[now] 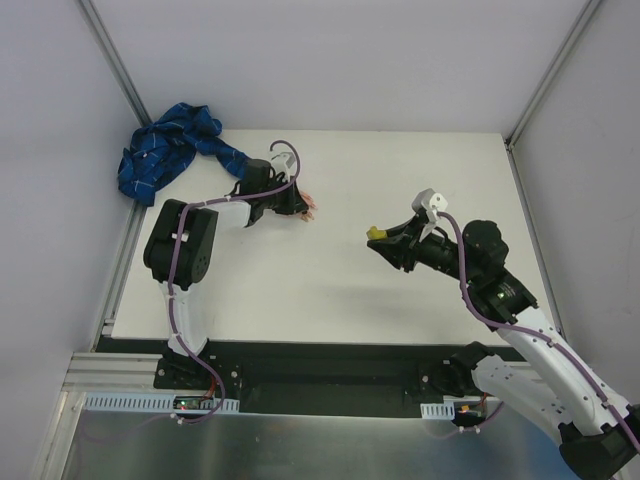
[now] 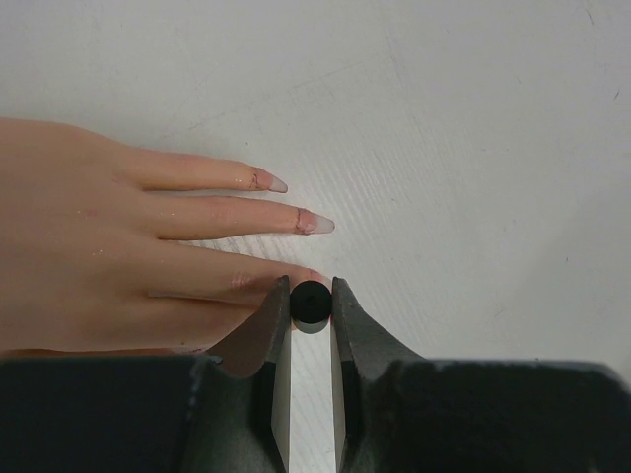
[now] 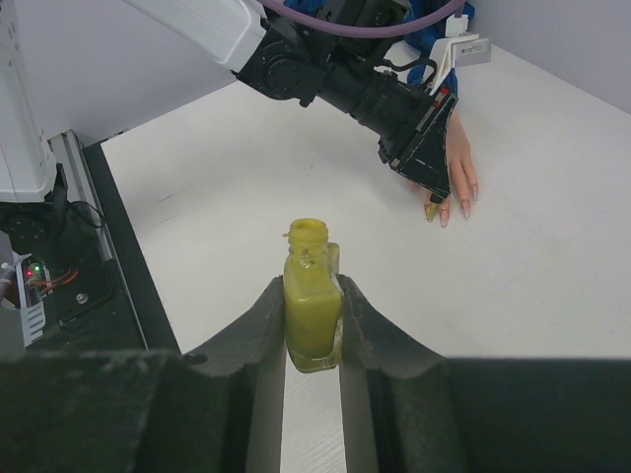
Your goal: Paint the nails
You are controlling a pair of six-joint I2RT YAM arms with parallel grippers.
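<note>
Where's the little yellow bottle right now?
The yellow bottle is pinched in the right gripper, right of the middle of the table, well apart from the mannequin hand on the left.

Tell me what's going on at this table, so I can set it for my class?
Two robot arms are painting nails on a fake hand lying on the table. The left gripper is shut on a small black round piece, probably the brush, right by the nails. The right gripper is shut on an open yellow bottle, held upright away from the hand.
</note>
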